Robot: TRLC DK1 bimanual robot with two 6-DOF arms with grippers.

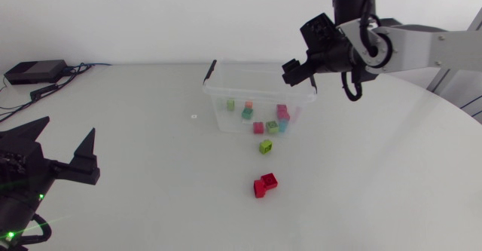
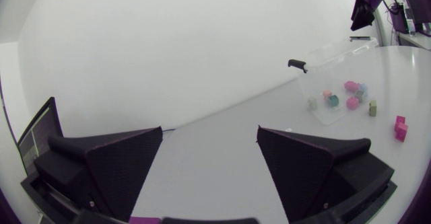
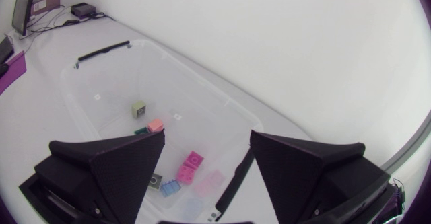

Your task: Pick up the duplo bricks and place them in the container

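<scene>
While the right gripper [image 1: 300, 76] hangs, jaws apart, over the container [image 1: 220, 109] at upper centre, the left gripper [image 1: 66, 130] sits at lower left, jaws also apart.

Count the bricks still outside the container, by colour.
green brick: 1
red bricks: 2
Total outside the container: 3
</scene>
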